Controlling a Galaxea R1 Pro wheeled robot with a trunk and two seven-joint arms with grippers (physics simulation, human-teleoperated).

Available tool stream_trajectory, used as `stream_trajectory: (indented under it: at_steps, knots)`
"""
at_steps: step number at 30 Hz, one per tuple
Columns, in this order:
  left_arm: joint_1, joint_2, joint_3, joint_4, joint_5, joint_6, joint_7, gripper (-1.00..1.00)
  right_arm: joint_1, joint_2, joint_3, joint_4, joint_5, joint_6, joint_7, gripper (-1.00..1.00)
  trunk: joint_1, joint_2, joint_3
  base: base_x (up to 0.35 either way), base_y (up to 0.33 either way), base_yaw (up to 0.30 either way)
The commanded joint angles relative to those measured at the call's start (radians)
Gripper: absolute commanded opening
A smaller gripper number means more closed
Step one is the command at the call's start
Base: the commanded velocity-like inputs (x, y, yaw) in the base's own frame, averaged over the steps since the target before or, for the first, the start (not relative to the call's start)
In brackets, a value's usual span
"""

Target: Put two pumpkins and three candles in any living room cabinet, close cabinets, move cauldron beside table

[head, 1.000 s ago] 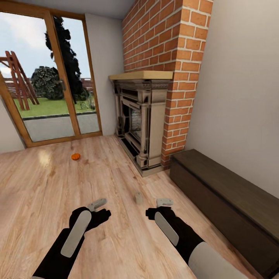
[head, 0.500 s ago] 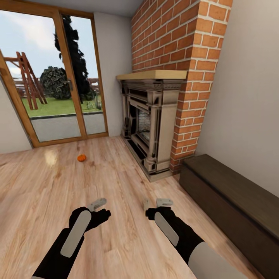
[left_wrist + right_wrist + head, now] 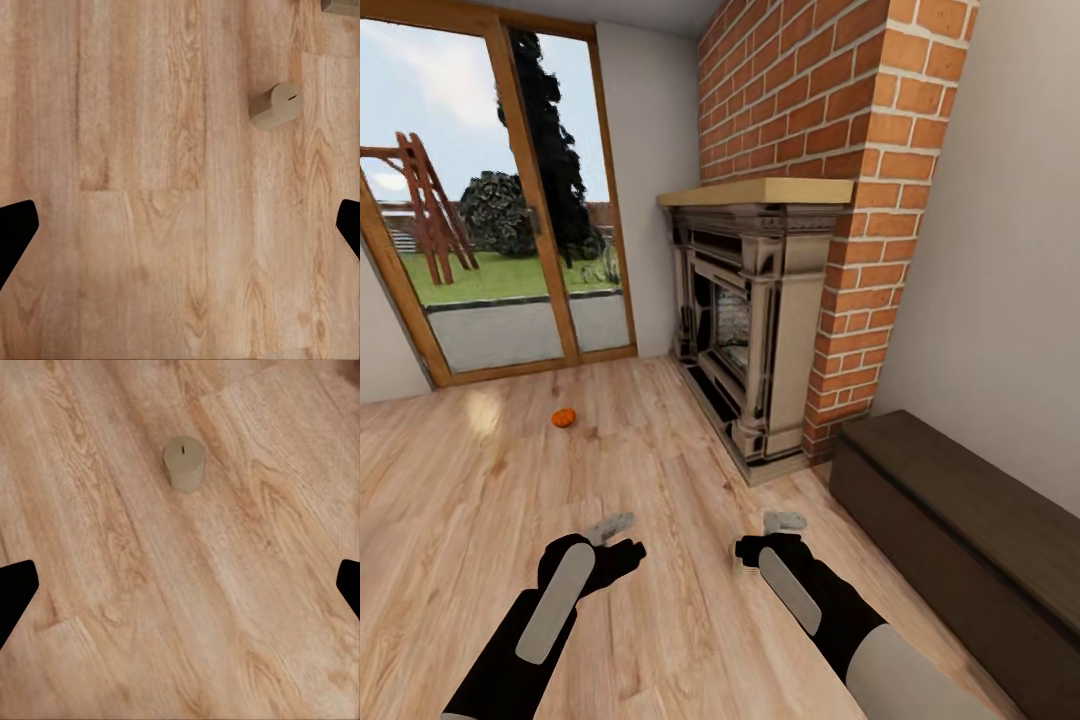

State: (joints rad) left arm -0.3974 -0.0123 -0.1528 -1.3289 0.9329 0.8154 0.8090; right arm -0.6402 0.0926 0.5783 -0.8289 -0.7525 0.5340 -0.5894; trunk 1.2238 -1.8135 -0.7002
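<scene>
standing on the wooden floor [image 3: 480,500], a pale candle [image 3: 184,463] sits upright under the right gripper [image 3: 180,585], its small wick mark facing up; in the right wrist view it lies ahead of the jaws, apart from them, with nothing between the two dark fingertips [image 3: 15,589] at the picture's edges. those jaws are spread wide and hold nothing. in the left wrist view the same kind of candle [image 3: 274,106] shows on the boards off to one side of the left gripper [image 3: 180,232], well clear of its fingertips [image 3: 15,229], which are likewise spread wide around bare floor.

from the head view both black forearms reach forward over the floor, the left gripper [image 3: 612,530] and right gripper [image 3: 780,528] hanging side by side and apart from each other. the candle is mostly hidden there, behind the right gripper's wrist, so i cannot place it in that view.

farther off, a small orange pumpkin [image 3: 563,417] rests on the floor near the glass patio door [image 3: 490,220], between the door and the grippers and to the left of the fireplace [image 3: 750,320]. the fireplace has a pale wooden mantel and stands against a red brick chimney [image 3: 830,110]. to the right of the brickwork, along the plain wall, runs the long dark-brown cabinet [image 3: 970,530], low and flat-topped, its fronts shut as far as they show. the right arm lies nearest to it, without touching it.
</scene>
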Motion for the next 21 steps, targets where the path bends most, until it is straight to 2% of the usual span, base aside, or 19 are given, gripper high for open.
stream_trajectory:
  at_steps: [1, 11, 21]
  knots:
    - [-0.001, 0.000, -0.001, -0.001, 0.009, 0.001, 0.011, 1.00, -0.001, -0.001, 0.003, -0.002, -0.008, 0.001, -0.009, 1.00, 0.001, 0.000, -0.001, 0.335, 0.005, 0.000]
    - [0.000, 0.000, -0.001, -0.001, 0.007, 0.001, 0.012, 1.00, -0.001, -0.001, 0.004, -0.001, -0.008, 0.000, -0.009, 1.00, 0.001, 0.000, -0.001, 0.335, 0.106, 0.000]
    - [0.000, 0.000, 0.001, -0.002, 0.007, 0.002, 0.011, 1.00, -0.001, -0.001, 0.003, 0.004, -0.008, 0.000, -0.009, 1.00, 0.001, 0.000, -0.001, 0.308, 0.180, 0.000]
